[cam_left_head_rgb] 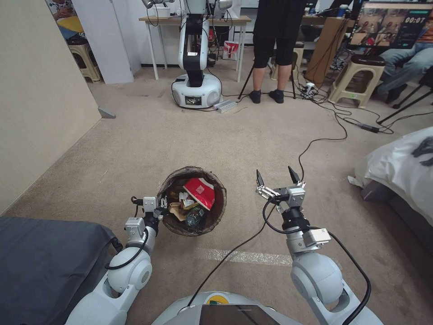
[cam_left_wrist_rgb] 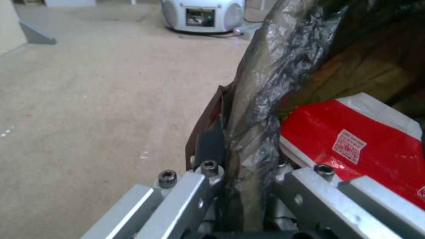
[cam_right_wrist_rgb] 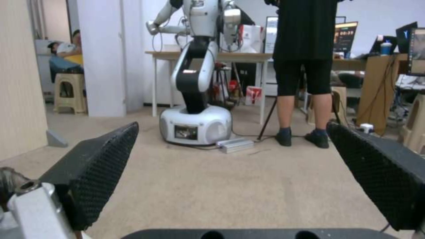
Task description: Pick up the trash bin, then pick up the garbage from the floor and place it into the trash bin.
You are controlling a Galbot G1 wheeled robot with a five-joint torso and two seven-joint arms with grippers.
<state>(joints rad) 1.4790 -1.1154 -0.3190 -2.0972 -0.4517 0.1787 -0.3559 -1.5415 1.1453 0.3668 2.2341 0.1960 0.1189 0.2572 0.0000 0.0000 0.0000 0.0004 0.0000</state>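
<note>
Trash bin (cam_left_head_rgb: 215, 222) full of garbage (cam_left_head_rgb: 200, 190), rim clamped in left claw (cam_left_head_rgb: 163, 208), right claw (cam_left_head_rgb: 277, 178) spread apart, empty, above floor (cam_left_head_rgb: 252, 144).

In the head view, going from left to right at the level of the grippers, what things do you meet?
Left gripper clamped on the bag-lined rim, round brown trash bin with dark liner, red packet inside it, open right gripper over beige carpet floor.

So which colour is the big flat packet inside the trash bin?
Red with white edges, the packet shows best in the left wrist view.

right end effector (cam_right_wrist_rgb: 230, 172) spread wide, carpet (cam_right_wrist_rgb: 230, 186), white robot (cam_right_wrist_rgb: 197, 83)
</note>
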